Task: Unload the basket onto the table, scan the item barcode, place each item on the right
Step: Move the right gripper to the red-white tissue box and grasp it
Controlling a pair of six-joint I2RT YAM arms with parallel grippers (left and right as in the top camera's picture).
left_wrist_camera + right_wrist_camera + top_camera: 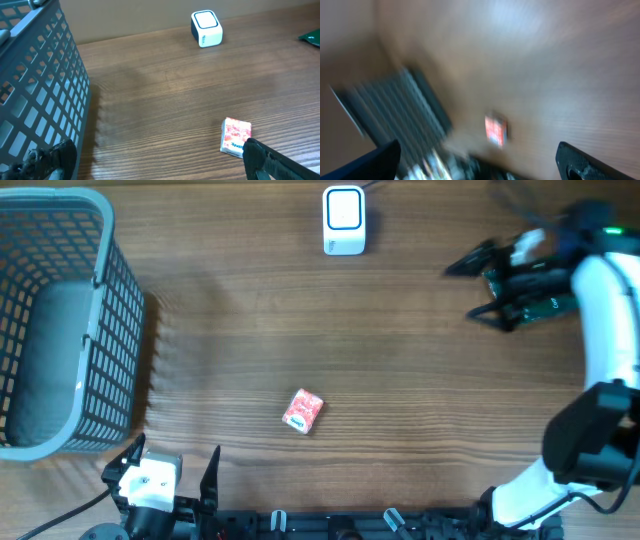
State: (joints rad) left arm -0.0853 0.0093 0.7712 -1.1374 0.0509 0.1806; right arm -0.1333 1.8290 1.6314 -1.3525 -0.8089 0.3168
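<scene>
At the near edge of the desk, toward the left, the left gripper hangs high with its two dark fingers spread wide and nothing between them. In the left wrist view the fingers show only at the bottom corners, and the packet lies just beyond the right one.

A little farther in, near the middle of the desk, lies the small red-and-white packet. It rests flat on the wood, turned at a slight angle, and is touched by neither gripper.

On the left side stands the grey-blue mesh basket, running from the middle of the desk to the far left corner, well apart from the packet.

Farther back on the right, the right gripper hangs above the desk, pointing left, its fingers spread and empty. The right wrist view is badly blurred; it shows the packet only as a reddish patch, with the basket as a dark smear.

At the far edge, near the centre, stands the white scanner, well apart from the packet and to the left of the right gripper.
</scene>
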